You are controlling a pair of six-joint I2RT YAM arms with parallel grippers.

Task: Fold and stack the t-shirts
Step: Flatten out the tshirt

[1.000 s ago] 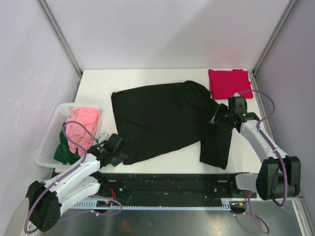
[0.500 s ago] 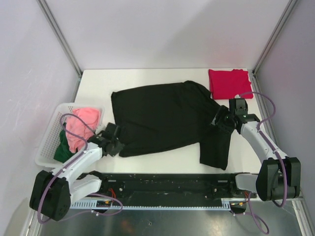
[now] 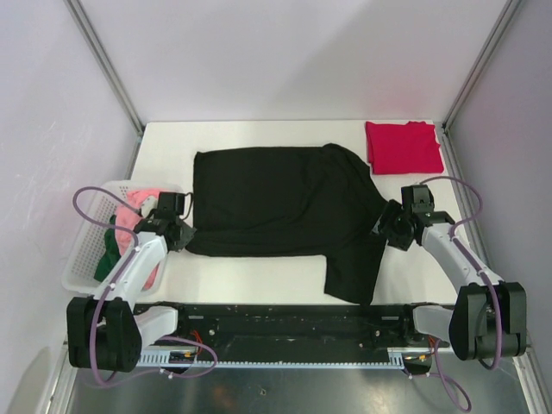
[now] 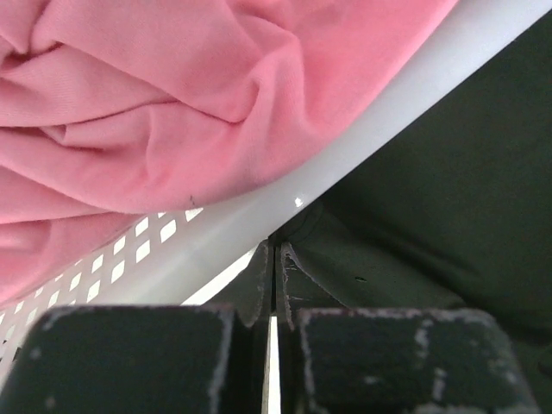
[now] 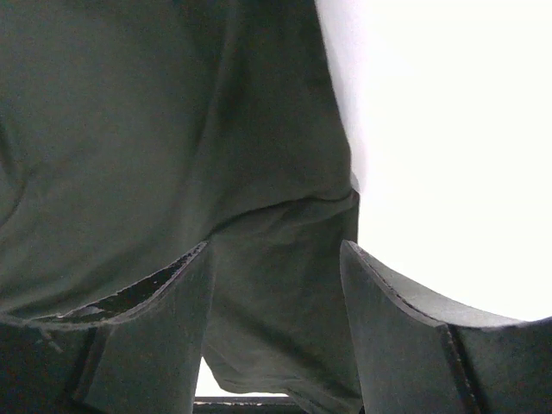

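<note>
The left gripper (image 4: 274, 259) pinches the near-left hem of the black soft-cloth t-shirt (image 3: 276, 203), just beside the white lattice basket (image 3: 79, 250). The right gripper (image 5: 276, 259), fingers spread, sits over the shirt's right edge. The shirt lies spread mid-table. A folded crimson cloth t-shirt (image 3: 403, 147) lies at the far-right corner.

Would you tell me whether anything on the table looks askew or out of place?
The black t-shirt lies unevenly: its right part droops in a crooked flap toward the near edge, beside the right pincer. The red t-shirt sits neatly folded.
</note>
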